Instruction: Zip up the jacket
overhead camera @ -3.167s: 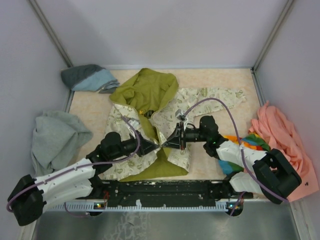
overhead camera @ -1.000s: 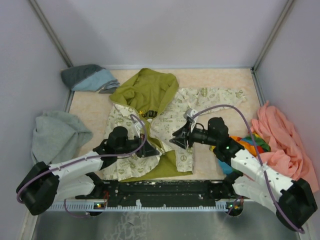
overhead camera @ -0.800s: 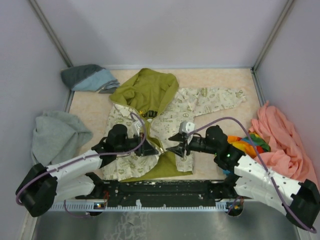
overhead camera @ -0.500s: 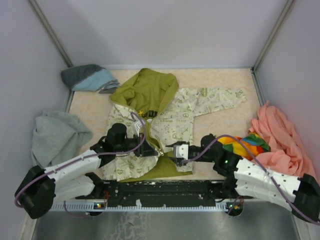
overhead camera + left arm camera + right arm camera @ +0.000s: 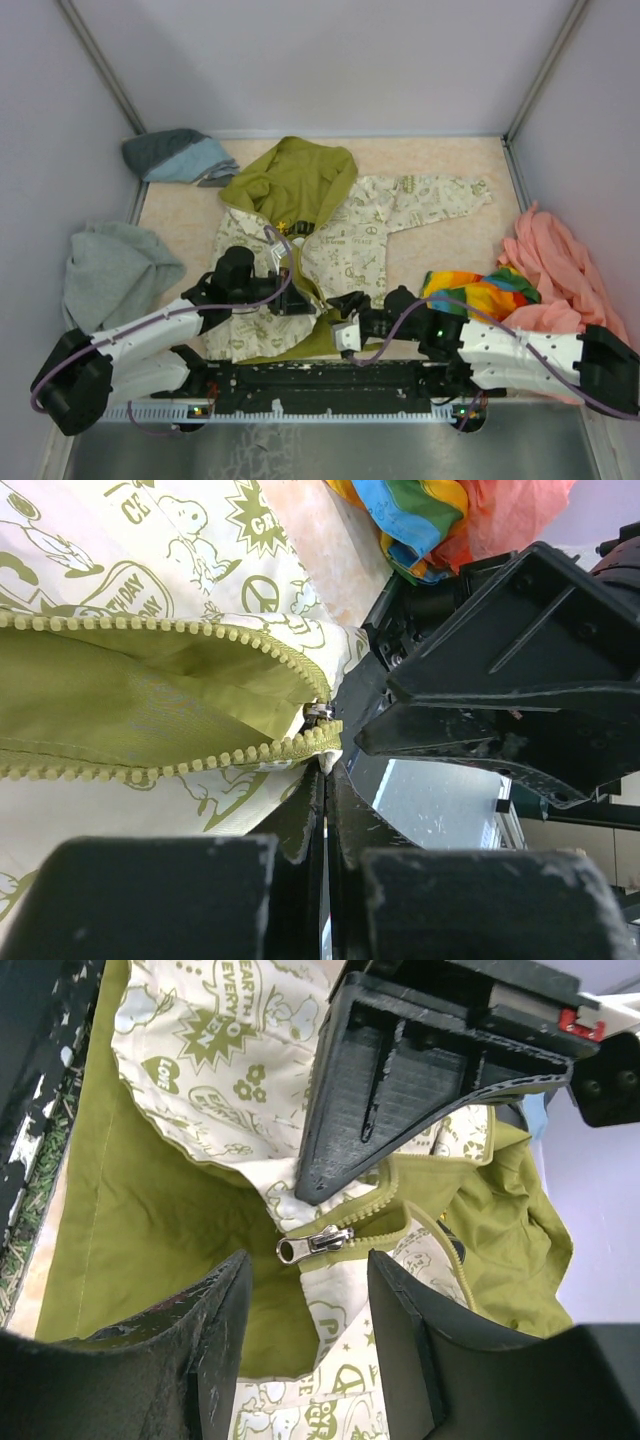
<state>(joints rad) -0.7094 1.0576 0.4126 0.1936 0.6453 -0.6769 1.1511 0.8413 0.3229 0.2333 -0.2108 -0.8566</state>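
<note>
With left tool (image 5: 325,780) pinching the jacket (image 5: 350,235) hem at 6 o'clock mid-bench (image 5: 450,170), spread right tool (image 5: 308,1285) is straddling the zipper slider (image 5: 318,1241), likely needing a square pinch on it before pulling toward 12 o'clock.

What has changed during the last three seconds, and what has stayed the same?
The right gripper swung down to the near hem of the jacket, its fingers open toward the zipper slider. The left gripper stayed shut on the hem; the jacket is still unzipped.
</note>
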